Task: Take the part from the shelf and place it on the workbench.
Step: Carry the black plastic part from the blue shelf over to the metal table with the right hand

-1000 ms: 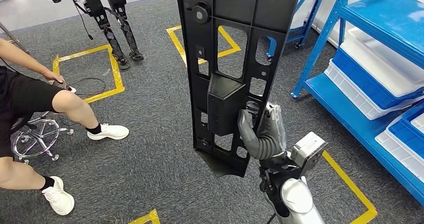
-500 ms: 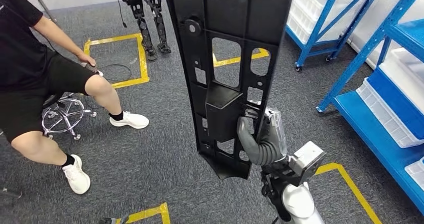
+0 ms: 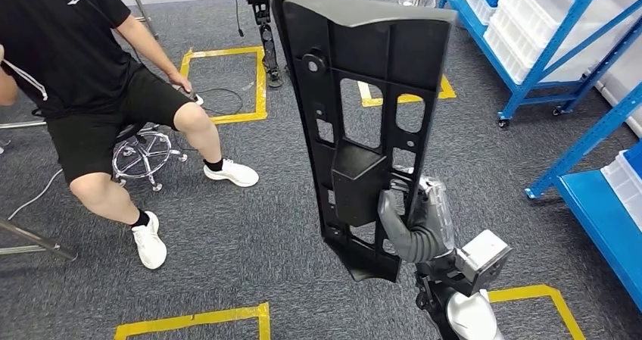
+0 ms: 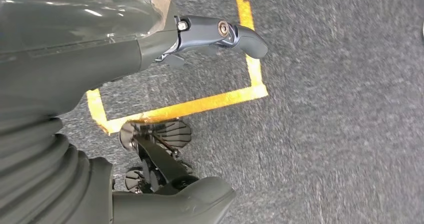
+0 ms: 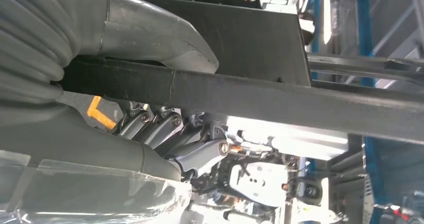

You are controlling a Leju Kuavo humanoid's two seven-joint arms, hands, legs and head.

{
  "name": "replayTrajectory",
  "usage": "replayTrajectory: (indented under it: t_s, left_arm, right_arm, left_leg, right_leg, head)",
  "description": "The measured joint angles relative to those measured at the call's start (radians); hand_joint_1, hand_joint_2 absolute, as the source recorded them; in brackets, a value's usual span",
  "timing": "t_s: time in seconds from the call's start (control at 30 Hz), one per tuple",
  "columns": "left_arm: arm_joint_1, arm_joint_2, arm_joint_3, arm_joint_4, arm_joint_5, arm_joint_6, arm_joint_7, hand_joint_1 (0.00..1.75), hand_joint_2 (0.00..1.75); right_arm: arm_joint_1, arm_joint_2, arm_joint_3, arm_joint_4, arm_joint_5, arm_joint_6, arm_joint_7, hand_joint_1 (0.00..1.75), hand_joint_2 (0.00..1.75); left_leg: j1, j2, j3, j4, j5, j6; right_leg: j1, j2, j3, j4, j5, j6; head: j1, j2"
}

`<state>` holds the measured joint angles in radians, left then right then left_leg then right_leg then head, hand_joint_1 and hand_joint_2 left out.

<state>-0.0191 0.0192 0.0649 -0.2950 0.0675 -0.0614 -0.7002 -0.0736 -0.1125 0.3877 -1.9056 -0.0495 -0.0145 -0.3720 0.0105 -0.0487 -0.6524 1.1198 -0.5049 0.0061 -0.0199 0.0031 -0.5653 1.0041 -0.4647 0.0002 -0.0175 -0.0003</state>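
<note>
In the head view the right robot hand [image 3: 415, 223] sits at the lower middle of the frame, its fingers wrapped around a rib of the part [image 3: 363, 120], a long black plastic panel held upright and rising from there almost to the top edge; it is in the air above the grey carpet [image 3: 250, 234], well apart from the blue shelf [image 3: 598, 204] at the right edge; a seated person [image 3: 83, 82] is at the upper left. The panel is matt black, pierced with cut-outs and small holes, with a boxy pocket near the grip and a bent lip at its top; it looks stiff and fairly light but long and top-heavy when held low, so it may swing; a rib by the pocket seems the soundest hold. In the left wrist view the left robot hand [image 4: 150, 109] hangs over carpet and yellow tape [image 4: 200, 104], holding nothing, fingers apart. In the right wrist view the dark fingers [image 5: 165, 129] and thumb clamp the part's black edge.
</note>
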Motion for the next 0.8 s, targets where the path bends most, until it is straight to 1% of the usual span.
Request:
replayTrajectory:
  t_s: [0.03,0.07,0.1,0.13,0.17,0.2,0.23,0.27,0.3,0.33,0.37,0.4,0.43,0.47,0.5,0.53,0.57,0.6,0.63,0.67,0.7,0.73,0.77,0.8]
  left_arm:
    - [-0.001,0.001,0.002,0.002,0.000,0.000,0.000,0.00,1.75]
    - [-0.001,0.001,0.006,0.004,0.000,0.000,0.000,0.00,1.75]
    - [-0.001,0.001,0.009,0.009,0.000,0.000,0.000,0.00,1.75]
    - [0.000,0.001,0.012,0.014,0.000,0.000,0.001,0.00,1.75]
    - [0.001,0.001,0.014,0.020,0.000,0.001,0.002,0.00,1.75]
    - [0.001,0.002,0.017,0.025,0.000,0.003,0.006,0.00,1.75]
    - [0.000,0.002,0.018,0.030,0.000,0.004,0.011,0.00,1.75]
    - [-0.002,0.003,0.020,0.035,0.000,0.005,0.017,0.00,1.75]
    - [-0.005,0.004,0.022,0.040,0.000,0.006,0.024,0.00,1.75]
    - [-0.007,0.005,0.024,0.045,0.002,0.005,0.029,0.00,1.75]
    - [-0.008,0.006,0.028,0.051,0.003,0.005,0.033,0.00,1.75]
    - [-0.008,0.006,0.032,0.055,0.004,0.005,0.035,0.00,1.75]
    - [-0.008,0.006,0.036,0.059,0.006,0.005,0.036,0.00,1.75]
    - [-0.008,0.007,0.040,0.062,0.007,0.005,0.036,0.00,1.75]
    - [-0.009,0.007,0.042,0.064,0.009,0.007,0.038,0.00,1.75]
    - [-0.011,0.007,0.044,0.066,0.011,0.009,0.047,0.00,1.75]
    - [-0.014,0.007,0.047,0.070,0.014,0.011,0.066,0.00,1.75]
    - [-0.015,0.007,0.052,0.074,0.016,0.016,0.096,0.00,1.75]
    - [-0.016,0.007,0.057,0.078,0.018,0.022,0.131,0.00,1.75]
    - [-0.016,0.007,0.063,0.082,0.021,0.028,0.163,0.00,1.75]
    - [-0.015,0.007,0.067,0.084,0.024,0.035,0.190,0.00,1.75]
    - [-0.014,0.007,0.070,0.085,0.026,0.038,0.209,0.00,1.75]
    - [-0.015,0.007,0.072,0.085,0.027,0.040,0.222,0.00,1.75]
    - [-0.015,0.007,0.074,0.086,0.027,0.042,0.232,0.00,1.75]
  right_arm:
    - [0.001,0.002,0.000,-0.001,0.001,0.005,0.003,1.75,1.75]
    - [0.001,0.004,0.000,-0.002,0.002,0.010,0.006,1.75,1.75]
    - [0.001,0.006,0.000,-0.002,0.004,0.016,0.011,1.75,1.75]
    - [0.002,0.007,0.000,-0.002,0.004,0.022,0.015,1.75,1.75]
    - [0.002,0.010,0.000,-0.002,0.005,0.028,0.018,1.75,1.75]
    - [0.002,0.013,0.000,-0.002,0.005,0.033,0.020,1.75,1.75]
    - [0.002,0.015,-0.001,-0.003,0.005,0.037,0.021,1.75,1.75]
    - [0.001,0.018,-0.003,-0.003,0.005,0.042,0.022,1.75,1.75]
    - [0.001,0.020,-0.005,-0.004,0.005,0.047,0.022,1.75,1.75]
    - [0.001,0.021,-0.006,-0.005,0.005,0.051,0.023,1.75,1.75]
    - [0.000,0.023,-0.008,-0.005,0.005,0.055,0.024,1.75,1.75]
    - [0.000,0.025,-0.009,-0.005,0.005,0.057,0.025,1.75,1.75]
    - [0.000,0.027,-0.009,-0.006,0.005,0.059,0.026,1.75,1.75]
    - [-0.001,0.029,-0.011,-0.007,0.005,0.062,0.027,1.75,1.75]
    - [-0.001,0.029,-0.012,-0.008,0.005,0.064,0.028,1.75,1.75]
    - [0.000,0.029,-0.014,-0.008,0.005,0.067,0.029,1.75,1.75]
    - [0.000,0.029,-0.016,-0.009,0.005,0.069,0.030,1.75,1.75]
    - [0.001,0.029,-0.017,-0.008,0.005,0.071,0.031,1.75,1.75]
    - [0.001,0.028,-0.018,-0.008,0.005,0.072,0.032,1.75,1.75]
    - [0.000,0.028,-0.019,-0.008,0.004,0.073,0.033,1.75,1.75]
    - [0.000,0.028,-0.019,-0.008,0.004,0.075,0.033,1.75,1.75]
    - [-0.001,0.028,-0.020,-0.008,0.004,0.077,0.034,1.75,1.75]
    - [-0.001,0.028,-0.021,-0.007,0.004,0.081,0.034,1.75,1.75]
    - [-0.001,0.029,-0.023,-0.007,0.004,0.084,0.035,1.75,1.75]
  left_leg:
    - [0.001,0.023,-0.031,0.062,-0.031,-0.004]
    - [0.003,0.034,-0.065,0.126,-0.057,-0.008]
    - [0.005,0.040,-0.087,0.167,-0.067,-0.011]
    - [0.006,0.043,-0.095,0.177,-0.061,-0.012]
    - [0.008,0.048,-0.083,0.150,-0.039,-0.013]
    - [0.008,0.058,-0.050,0.088,-0.006,-0.012]
    - [0.007,0.078,-0.013,0.017,0.021,-0.009]
    - [0.004,0.092,0.018,-0.041,0.042,-0.005]
    - [0.000,0.103,0.038,-0.079,0.052,0.001]
    - [-0.005,0.104,0.043,-0.093,0.052,0.006]
    - [-0.009,0.092,0.042,-0.094,0.054,0.013]
    - [-0.007,0.081,0.045,-0.100,0.056,0.020]
    - [-0.005,0.071,0.049,-0.106,0.060,0.027]
    - [-0.003,0.061,0.055,-0.113,0.064,0.034]
    - [0.000,0.052,0.060,-0.118,0.067,0.039]
    - [-0.001,0.041,0.061,-0.118,0.068,0.041]
    - [-0.001,0.029,0.061,-0.118,0.068,0.043]
    - [-0.001,0.016,0.061,-0.118,0.068,0.043]
    - [-0.001,0.003,0.062,-0.117,0.067,0.043]
    - [-0.001,-0.008,0.062,-0.117,0.067,0.043]
    - [0.000,-0.019,0.063,-0.116,0.066,0.042]
    - [0.000,-0.029,0.063,-0.114,0.065,0.040]
    - [0.000,-0.039,0.061,-0.110,0.064,0.036]
    - [-0.001,-0.051,0.057,-0.105,0.061,0.031]
  right_leg:
    - [0.002,-0.009,0.001,0.000,-0.002,-0.005]
    - [0.004,-0.020,0.002,0.000,-0.003,-0.008]
    - [0.006,-0.032,0.002,0.000,-0.005,-0.010]
    - [0.007,-0.042,0.003,0.000,-0.007,-0.011]
    - [0.008,-0.052,0.005,0.000,-0.008,-0.012]
    - [0.008,-0.062,0.007,0.000,-0.010,-0.011]
    - [0.010,-0.070,0.010,0.001,-0.013,-0.008]
    - [0.014,-0.079,0.013,0.001,-0.017,-0.004]
    - [0.017,-0.087,0.015,0.001,-0.020,0.000]
    - [0.020,-0.096,0.016,0.001,-0.022,0.005]
    - [0.021,-0.105,0.018,0.000,-0.024,0.010]
    - [0.021,-0.109,0.018,0.002,-0.027,0.015]
    - [0.020,-0.100,0.017,0.010,-0.034,0.019]
    - [0.019,-0.081,0.008,0.035,-0.048,0.020]
    - [0.017,-0.056,-0.012,0.081,-0.070,0.017]
    - [0.014,-0.033,-0.040,0.143,-0.095,0.012]
    - [0.012,-0.020,-0.075,0.209,-0.119,0.009]
    - [0.011,-0.014,-0.103,0.259,-0.132,0.010]
    - [0.009,-0.012,-0.118,0.280,-0.132,0.014]
    - [0.008,-0.010,-0.120,0.275,-0.121,0.021]
    - [0.006,-0.008,-0.104,0.234,-0.099,0.030]
    - [0.002,0.001,-0.078,0.176,-0.072,0.039]
    - [-0.003,0.020,-0.052,0.116,-0.049,0.046]
    - [-0.007,0.037,-0.028,0.063,-0.030,0.048]
  head:
    - [-0.002,0.000]
    - [-0.002,0.000]
    - [-0.002,0.000]
    - [-0.002,0.000]
    - [-0.002,0.000]
    - [-0.002,0.000]
    - [-0.002,0.000]
    - [-0.002,0.000]
    - [0.000,0.000]
    - [0.001,0.000]
    - [0.002,0.000]
    - [0.003,0.000]
    - [0.004,0.000]
    - [0.004,0.000]
    - [0.006,0.000]
    - [0.008,0.000]
    - [0.009,0.000]
    - [0.010,0.000]
    - [0.010,0.000]
    - [0.010,0.000]
    - [0.010,0.000]
    - [0.011,0.000]
    - [0.011,0.000]
    - [0.012,0.000]
